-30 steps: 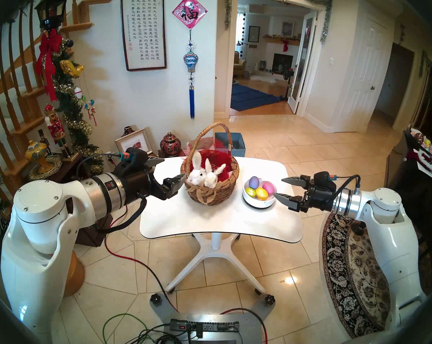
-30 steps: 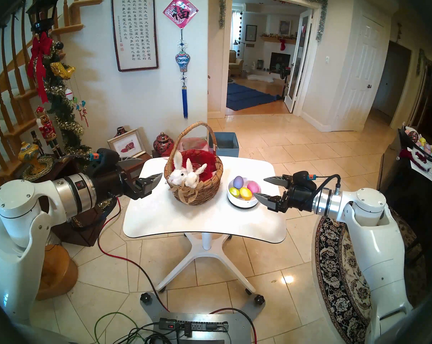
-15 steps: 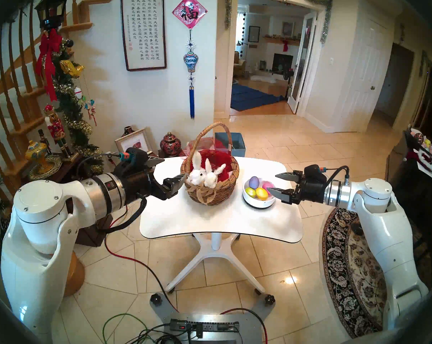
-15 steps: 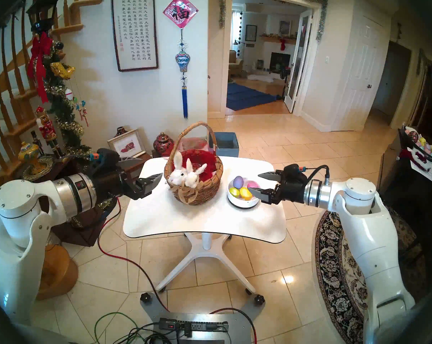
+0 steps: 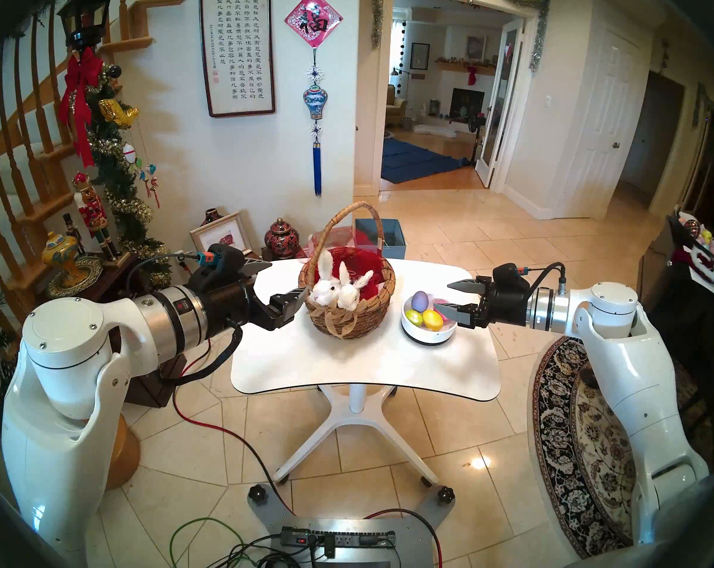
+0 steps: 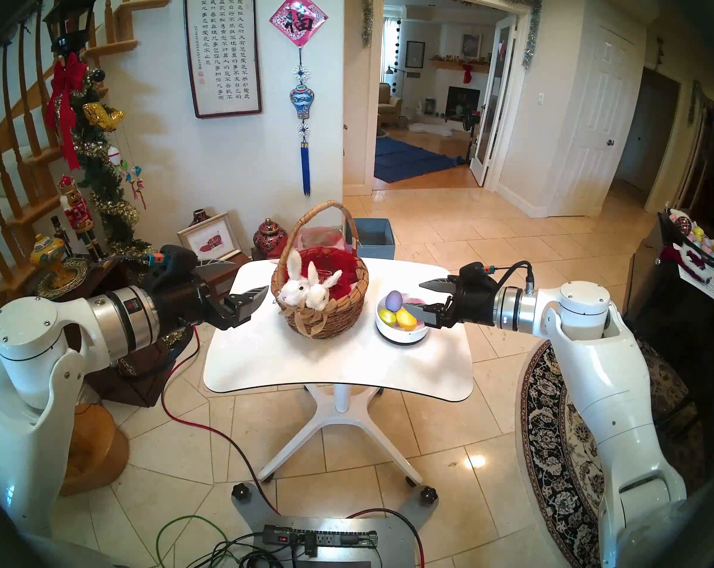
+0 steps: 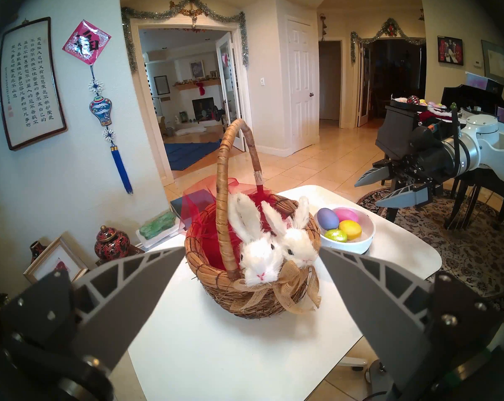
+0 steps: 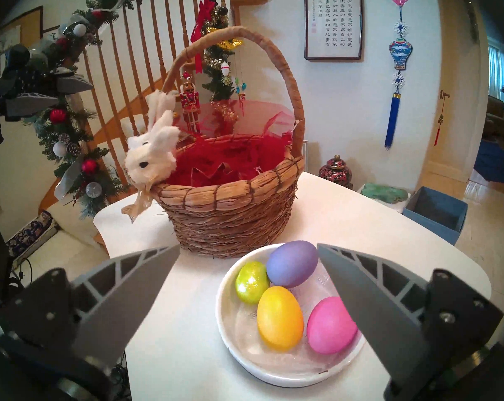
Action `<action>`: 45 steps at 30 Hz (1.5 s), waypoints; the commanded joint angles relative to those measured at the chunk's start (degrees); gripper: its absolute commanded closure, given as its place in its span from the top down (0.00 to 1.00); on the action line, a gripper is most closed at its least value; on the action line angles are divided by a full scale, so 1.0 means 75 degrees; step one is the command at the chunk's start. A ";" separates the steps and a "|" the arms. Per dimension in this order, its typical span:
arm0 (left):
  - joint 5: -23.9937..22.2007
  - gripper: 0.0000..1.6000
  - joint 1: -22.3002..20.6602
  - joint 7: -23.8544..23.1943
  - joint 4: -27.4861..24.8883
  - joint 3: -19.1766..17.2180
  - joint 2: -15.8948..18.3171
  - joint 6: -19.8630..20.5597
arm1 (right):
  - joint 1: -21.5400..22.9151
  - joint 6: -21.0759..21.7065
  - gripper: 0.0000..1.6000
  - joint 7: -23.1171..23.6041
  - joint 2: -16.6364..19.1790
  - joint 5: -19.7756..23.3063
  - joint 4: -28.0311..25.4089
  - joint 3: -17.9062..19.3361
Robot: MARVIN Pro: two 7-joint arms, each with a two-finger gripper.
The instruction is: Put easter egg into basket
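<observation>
White table (image 5: 363, 362) bears basket (image 5: 349, 309); bowl (image 5: 428, 334) of eggs (image 5: 420, 301) beside

**Wicker, plush and glossy shells**

The basket (image 8: 230, 215) is rough woven wicker, red crinkled lining (image 8: 216, 163) inside, fuzzy plush bunnies (image 7: 262, 252) and a coarse burlap bow (image 7: 291, 293) at its rim. The bowl (image 8: 274, 371) looks glossy white; its glittery green egg (image 8: 252, 281) sparkles, the others smooth matt. Tabletop (image 5: 347, 366): smooth white.
</observation>
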 commanded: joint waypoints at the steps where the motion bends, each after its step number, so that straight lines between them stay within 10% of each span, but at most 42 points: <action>1: -0.0004 1.00 -0.0059 0.0006 -0.0029 -0.0017 0.0015 0.0032 | 0.0451 0.0133 1.00 0.0010 0.0012 -0.0065 0.0040 -0.0155; 45: 0.0083 1.00 -0.0086 -0.0074 -0.0030 -0.0023 -0.0050 0.0068 | 0.1156 0.1255 1.00 -0.1247 -0.0566 -0.0870 0.0505 -0.0762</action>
